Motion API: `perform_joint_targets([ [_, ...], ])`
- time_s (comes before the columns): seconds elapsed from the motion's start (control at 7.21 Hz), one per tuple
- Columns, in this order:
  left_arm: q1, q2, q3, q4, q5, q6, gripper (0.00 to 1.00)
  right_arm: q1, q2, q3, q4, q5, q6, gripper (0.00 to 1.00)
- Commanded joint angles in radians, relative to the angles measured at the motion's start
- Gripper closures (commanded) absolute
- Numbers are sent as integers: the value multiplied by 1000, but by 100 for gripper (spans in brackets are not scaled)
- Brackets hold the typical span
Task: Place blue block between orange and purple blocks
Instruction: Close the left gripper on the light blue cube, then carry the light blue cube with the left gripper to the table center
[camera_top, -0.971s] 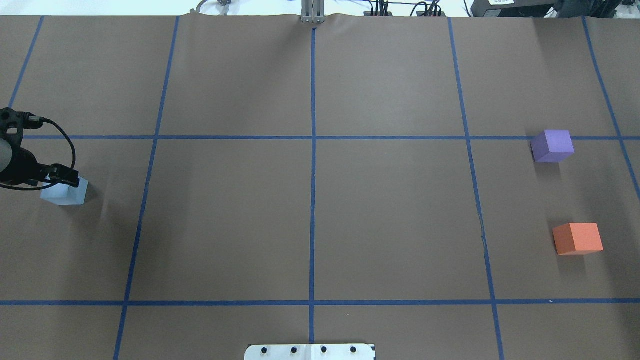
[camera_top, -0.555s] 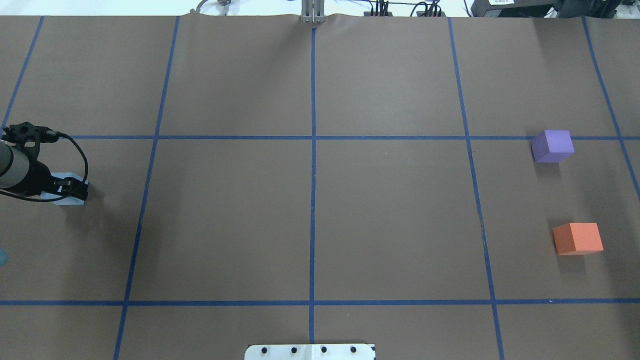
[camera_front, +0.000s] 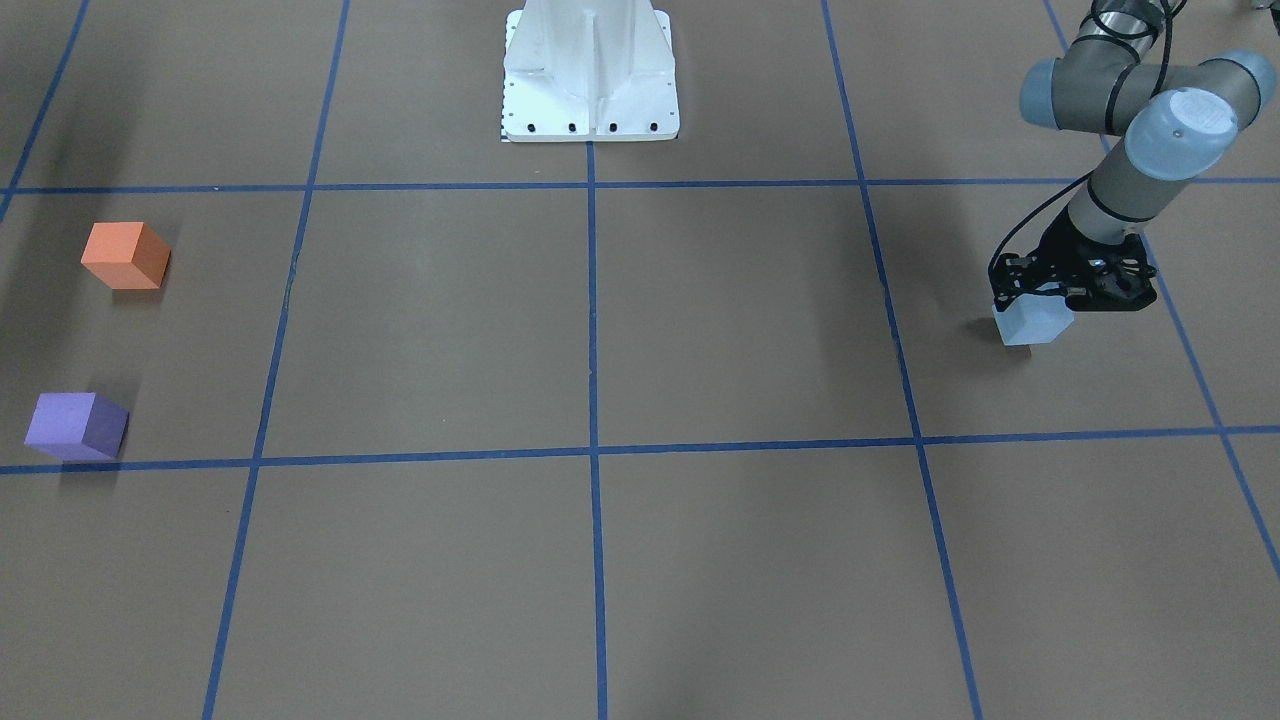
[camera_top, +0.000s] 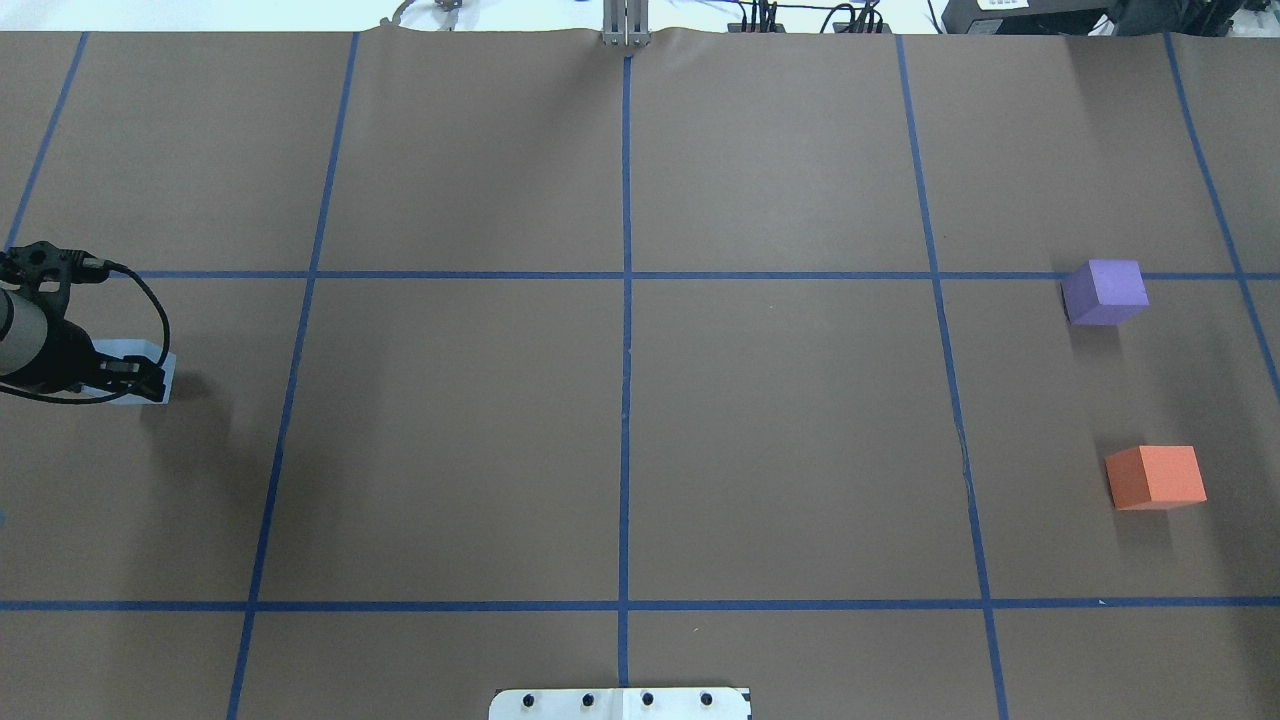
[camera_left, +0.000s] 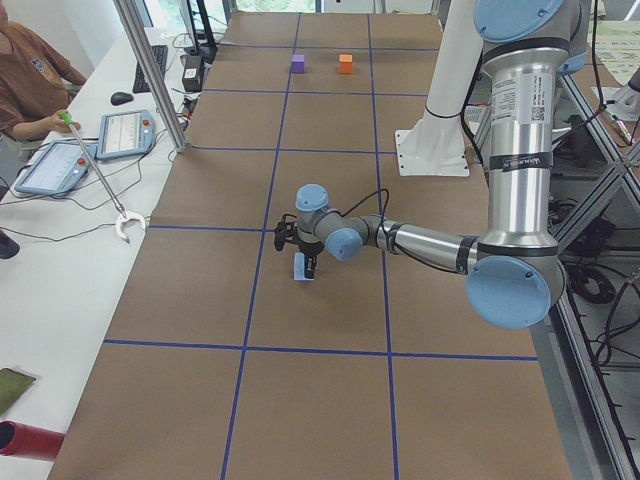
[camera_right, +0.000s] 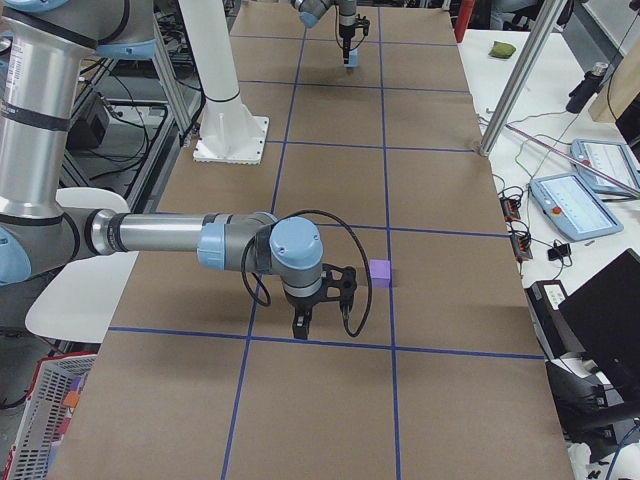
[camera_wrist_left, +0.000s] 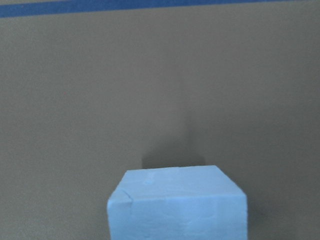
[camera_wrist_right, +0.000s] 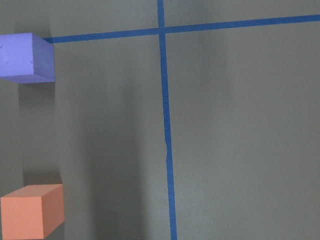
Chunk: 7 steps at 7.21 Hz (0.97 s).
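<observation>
The light blue block (camera_front: 1033, 324) is at the table's left end and fills the bottom of the left wrist view (camera_wrist_left: 177, 205). My left gripper (camera_front: 1037, 300) stands straight down over it and is shut on it, with the block at or barely above the paper. In the overhead view the gripper (camera_top: 138, 380) covers most of the block (camera_top: 140, 350). The purple block (camera_top: 1104, 291) and the orange block (camera_top: 1156, 477) sit apart at the right end. My right gripper (camera_right: 322, 325) hangs near the purple block (camera_right: 380, 272); it is open.
Blue tape lines divide the brown paper into squares. The white robot base (camera_front: 590, 70) stands at the robot's edge of the table. A bare strip of paper lies between the purple block (camera_wrist_right: 25, 57) and the orange block (camera_wrist_right: 31, 211).
My left gripper came down over the blue block and now covers more of it. Since the last frame the gripper and block have shifted slightly together. The purple and orange blocks have not moved.
</observation>
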Motion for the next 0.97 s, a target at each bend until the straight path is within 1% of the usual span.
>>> perform_joint_targets([
  [0.0, -8, -25, -150, 154, -1, 0, 100, 1, 3, 4, 6, 15, 3, 0],
  [0.14, -6, -112, -212, 275, -3, -5, 100, 2, 23, 9, 6, 15, 3, 0],
  [0.28, -4, -236, -244, 422, -36, -30, 100, 1, 29, -5, 6, 18, 17, 0],
  [0.42, 3, -396, -232, 525, -61, -100, 100, 1, 23, -9, 11, 38, 2, 0],
  [0.55, 84, -541, -190, 553, -52, -180, 100, 1, 18, -3, 18, 41, 2, 0],
  [0.69, 153, -664, -101, 555, -46, -230, 100, -1, 17, -9, 53, 43, 17, 0],
  [0.83, 185, -808, 30, 552, -41, -235, 100, -1, 21, -9, 54, 44, 18, 0],
])
